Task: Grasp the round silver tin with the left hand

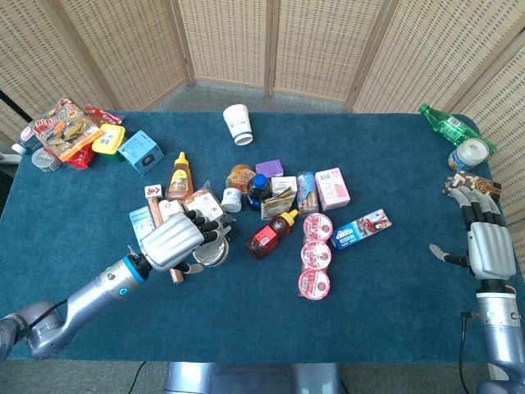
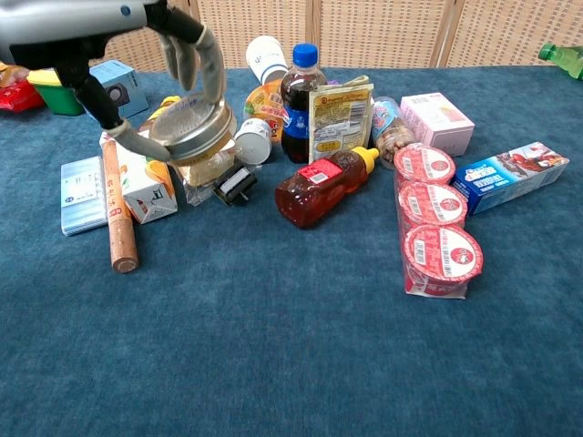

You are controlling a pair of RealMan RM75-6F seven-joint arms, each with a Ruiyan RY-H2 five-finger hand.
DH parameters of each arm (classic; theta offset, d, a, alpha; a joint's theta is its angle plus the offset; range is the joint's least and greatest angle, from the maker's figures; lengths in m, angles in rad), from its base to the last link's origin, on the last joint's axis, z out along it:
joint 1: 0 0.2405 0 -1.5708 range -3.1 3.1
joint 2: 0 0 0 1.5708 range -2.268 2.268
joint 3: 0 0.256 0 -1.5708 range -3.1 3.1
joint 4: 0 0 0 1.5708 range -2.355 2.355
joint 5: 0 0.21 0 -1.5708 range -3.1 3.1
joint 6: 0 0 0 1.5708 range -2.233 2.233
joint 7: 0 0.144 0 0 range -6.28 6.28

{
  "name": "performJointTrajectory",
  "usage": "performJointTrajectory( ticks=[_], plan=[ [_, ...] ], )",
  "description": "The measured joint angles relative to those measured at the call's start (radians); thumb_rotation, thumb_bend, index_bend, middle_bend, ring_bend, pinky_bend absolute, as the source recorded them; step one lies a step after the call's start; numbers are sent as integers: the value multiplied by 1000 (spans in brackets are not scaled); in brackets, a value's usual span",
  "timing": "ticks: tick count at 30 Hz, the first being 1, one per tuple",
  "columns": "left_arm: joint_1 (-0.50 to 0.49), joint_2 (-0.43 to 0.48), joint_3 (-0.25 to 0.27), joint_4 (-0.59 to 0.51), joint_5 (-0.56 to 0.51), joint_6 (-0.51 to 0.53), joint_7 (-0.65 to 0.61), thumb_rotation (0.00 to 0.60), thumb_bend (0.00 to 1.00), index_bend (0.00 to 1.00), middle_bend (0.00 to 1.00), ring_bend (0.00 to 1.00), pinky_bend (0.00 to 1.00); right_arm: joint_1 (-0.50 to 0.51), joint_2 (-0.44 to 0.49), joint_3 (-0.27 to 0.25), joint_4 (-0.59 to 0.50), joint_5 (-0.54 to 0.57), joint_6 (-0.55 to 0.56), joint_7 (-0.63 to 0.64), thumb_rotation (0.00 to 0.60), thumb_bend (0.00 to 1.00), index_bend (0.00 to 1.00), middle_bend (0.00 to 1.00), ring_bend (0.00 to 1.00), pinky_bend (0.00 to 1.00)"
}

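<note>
My left hand [image 1: 174, 243] [image 2: 109, 36] grips the round silver tin [image 2: 192, 132] [image 1: 212, 255] from above, fingers wrapped around its rim. The tin hangs clear of the blue table [image 1: 394, 271], above the juice carton [image 2: 146, 177] and the small black item [image 2: 237, 185]. In the chest view the hand fills the top left corner and the tin's mesh-patterned lid faces the camera. My right hand [image 1: 486, 238] hangs above the table's right edge, fingers stretched out, holding nothing.
A wooden stick [image 2: 114, 211] and a blue packet [image 2: 84, 194] lie left of the tin. Amber syrup bottle [image 2: 319, 185], cola bottle [image 2: 300, 102], stacked red-lidded cups [image 2: 435, 228], pink box [image 2: 436, 122] and paper cup [image 1: 238, 125] crowd the centre. Snacks [image 1: 70, 131] sit far left.
</note>
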Motion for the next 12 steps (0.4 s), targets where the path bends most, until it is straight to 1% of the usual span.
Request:
performJointTrajectory(
  ticks=[12],
  plan=[
    [-2, 35, -26, -41, 13, 28, 8, 600, 72, 434, 450, 443, 396, -1, 0, -1, -1, -2, 2, -1, 600, 53, 90, 0, 0, 0]
  ],
)
